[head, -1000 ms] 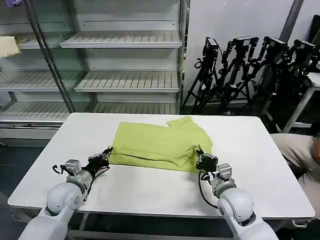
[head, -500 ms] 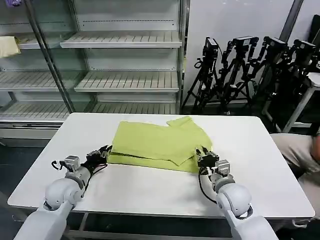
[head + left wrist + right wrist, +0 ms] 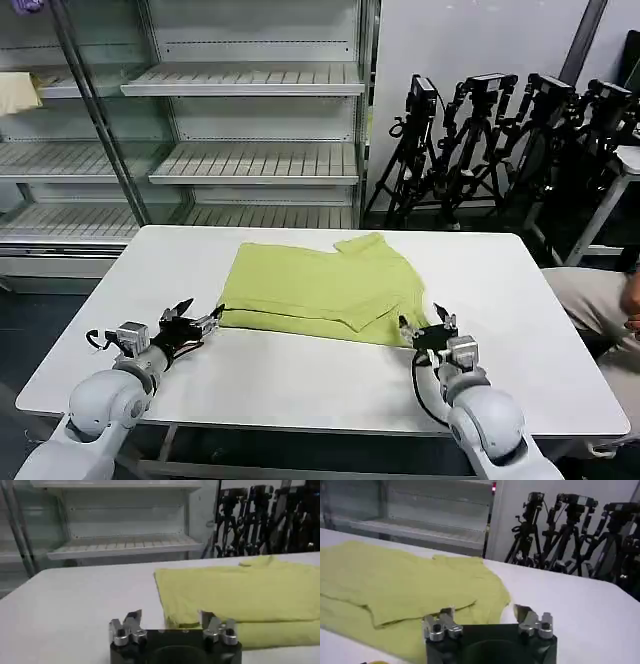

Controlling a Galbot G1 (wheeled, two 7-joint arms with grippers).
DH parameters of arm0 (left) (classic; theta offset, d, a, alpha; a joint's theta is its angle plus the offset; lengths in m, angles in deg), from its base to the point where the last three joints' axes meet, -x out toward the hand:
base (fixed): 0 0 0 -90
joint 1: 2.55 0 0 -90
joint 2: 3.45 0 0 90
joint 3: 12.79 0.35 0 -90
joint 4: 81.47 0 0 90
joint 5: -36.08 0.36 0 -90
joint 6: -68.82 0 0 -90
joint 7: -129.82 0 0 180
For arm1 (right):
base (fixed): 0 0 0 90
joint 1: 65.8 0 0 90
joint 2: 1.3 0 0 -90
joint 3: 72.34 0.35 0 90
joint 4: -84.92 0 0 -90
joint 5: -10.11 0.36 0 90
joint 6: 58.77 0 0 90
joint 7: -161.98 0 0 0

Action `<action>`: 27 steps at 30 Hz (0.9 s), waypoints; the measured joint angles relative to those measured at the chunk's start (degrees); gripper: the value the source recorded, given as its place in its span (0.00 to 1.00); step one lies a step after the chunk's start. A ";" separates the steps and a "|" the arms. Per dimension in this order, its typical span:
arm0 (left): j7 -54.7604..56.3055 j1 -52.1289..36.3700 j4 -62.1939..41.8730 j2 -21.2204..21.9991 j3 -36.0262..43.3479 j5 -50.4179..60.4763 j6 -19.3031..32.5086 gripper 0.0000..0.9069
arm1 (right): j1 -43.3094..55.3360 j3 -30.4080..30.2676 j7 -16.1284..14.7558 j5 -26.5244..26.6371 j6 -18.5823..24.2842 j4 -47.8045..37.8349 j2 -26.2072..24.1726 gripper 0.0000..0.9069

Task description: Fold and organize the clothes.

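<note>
A white counter (image 3: 300, 385) with rounded corners fills the foreground. Behind it stands a glass-fronted shelving unit (image 3: 250, 150) with slatted white shelves; a pale cream cloth (image 3: 18, 92) lies on one shelf at far left. Black tripods (image 3: 500, 150) cluster against the wall at right.

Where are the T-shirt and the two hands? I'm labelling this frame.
T-shirt (image 3: 320, 290): head view, middle of the folded top layer.
Left hand (image 3: 192, 322): head view, between its open fingertips.
Right hand (image 3: 424, 325): head view, between its open fingertips.
</note>
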 measured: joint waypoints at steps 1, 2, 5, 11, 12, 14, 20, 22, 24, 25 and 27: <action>0.01 0.27 0.12 0.06 -0.10 0.20 -0.49 1.00 | -0.78 0.15 0.10 -0.10 0.00 0.49 0.04 1.00; -0.04 0.54 0.22 0.11 -0.11 0.27 -0.89 1.00 | -1.57 0.30 0.22 -0.19 0.00 0.91 0.04 1.00; -0.28 0.98 0.33 0.35 -0.01 0.24 -1.80 1.00 | -3.30 0.77 0.57 -0.49 0.00 1.88 0.06 0.70; -0.02 0.75 -0.01 1.08 0.94 0.29 -3.10 0.01 | -5.06 1.37 1.15 -0.14 -0.44 2.33 0.10 0.00; 0.02 0.53 -0.14 1.09 1.17 0.38 -3.27 0.02 | -5.31 1.37 1.16 -0.04 -0.45 2.35 0.11 0.00; 0.11 0.19 -0.39 0.96 1.65 0.41 -3.60 0.02 | -5.75 1.34 1.25 0.35 -0.60 2.61 0.15 0.00; -0.08 0.41 -0.80 0.97 2.68 0.83 -4.04 0.01 | -6.18 1.27 1.33 1.55 -0.91 2.64 -0.02 0.00; -0.31 0.56 -0.83 0.87 2.90 1.02 -4.04 0.02 | -6.24 1.15 1.33 1.91 -0.96 2.53 -0.06 0.00; -0.54 0.65 -0.92 0.71 3.03 1.21 -4.05 0.01 | -6.19 0.98 1.43 2.29 -1.00 2.36 -0.18 0.00; -0.64 0.67 -0.97 0.63 3.06 1.31 -4.07 0.01 | -6.12 0.89 1.50 2.52 -1.02 2.30 -0.22 0.00; -0.80 0.73 -1.03 0.47 3.12 1.50 -4.12 0.02 | -6.02 0.76 1.62 3.03 -1.05 2.24 -0.30 0.00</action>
